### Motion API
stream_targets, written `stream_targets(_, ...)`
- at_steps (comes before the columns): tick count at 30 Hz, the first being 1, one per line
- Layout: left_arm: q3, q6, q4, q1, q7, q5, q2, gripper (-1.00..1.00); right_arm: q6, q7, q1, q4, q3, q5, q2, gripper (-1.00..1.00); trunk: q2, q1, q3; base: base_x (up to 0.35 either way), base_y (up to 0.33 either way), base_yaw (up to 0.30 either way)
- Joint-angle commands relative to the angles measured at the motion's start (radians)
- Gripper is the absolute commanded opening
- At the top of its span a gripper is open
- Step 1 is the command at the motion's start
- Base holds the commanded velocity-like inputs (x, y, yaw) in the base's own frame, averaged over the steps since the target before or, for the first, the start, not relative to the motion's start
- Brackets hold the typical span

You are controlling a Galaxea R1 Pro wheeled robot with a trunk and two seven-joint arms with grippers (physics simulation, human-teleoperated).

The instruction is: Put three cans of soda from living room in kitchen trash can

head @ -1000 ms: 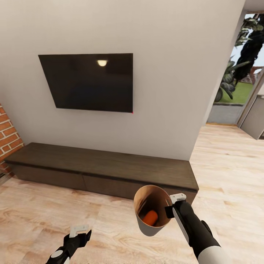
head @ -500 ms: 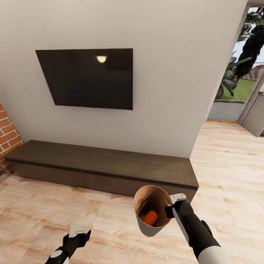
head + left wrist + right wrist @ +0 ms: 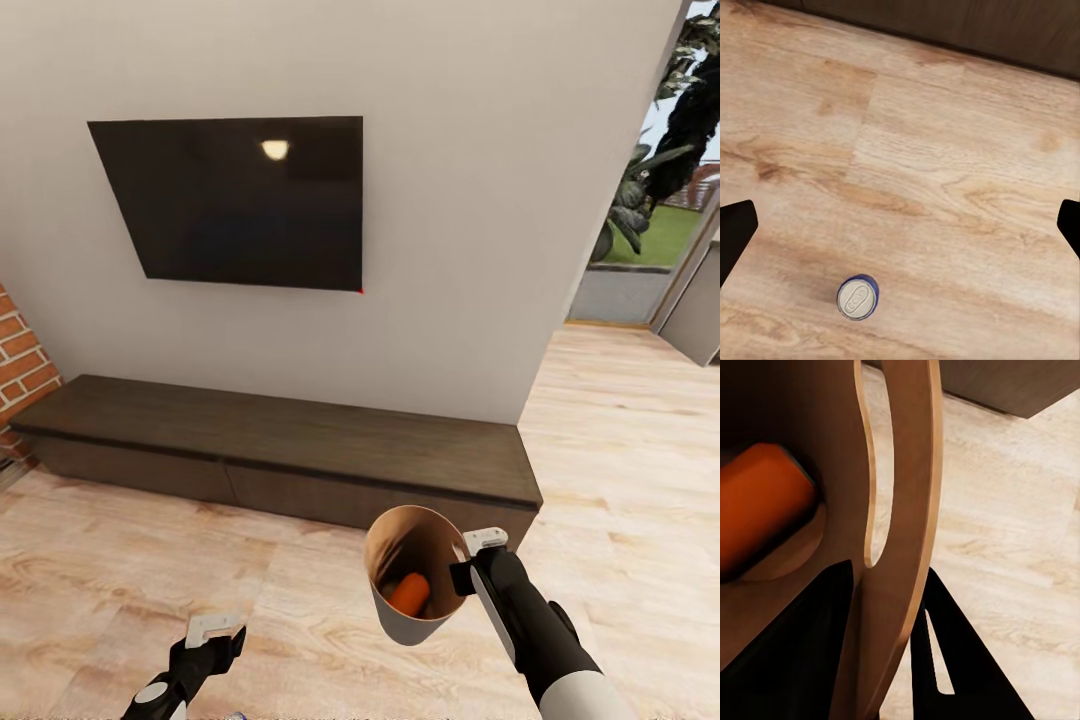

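Camera has tipped downward; right claw (image 3: 462, 563) still clamps bin (image 3: 400, 620), left claw (image 3: 215, 632) spread empty.

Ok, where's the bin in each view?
Head: bin at lower centre, gripped at the rim by the right hand, orange can inside.
Right wrist: bin wall up close, across the picture's middle.
Left wrist: blue can on the floor.
Shared landmark: dark cabinet.

Right claw (image 3: 896, 660) clamps bin (image 3: 900, 510) rim; orange can (image 3: 761, 502) inside
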Motion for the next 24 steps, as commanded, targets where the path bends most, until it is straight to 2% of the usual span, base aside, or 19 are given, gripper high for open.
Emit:
stream_targets(1, 0.0, 0.0, 0.0, 0.0, 0.0, 0.0, 0.0, 1.0, -0.001, 0.001, -0.001, -0.001, 0.0, -0.007, 0.0, -1.0, -0.007, 0.004, -0.005, 0.0, 0.0, 0.0)
stream_targets(24, 0.0, 0.0, 0.0, 0.0, -0.001, 0.001, 0.015, 1.0, -0.001, 0.001, 0.0, -0.001, 0.0, -0.007, 0.0, -1.0, -0.168, 0.092, -0.114, 0.0, 0.0, 0.0)
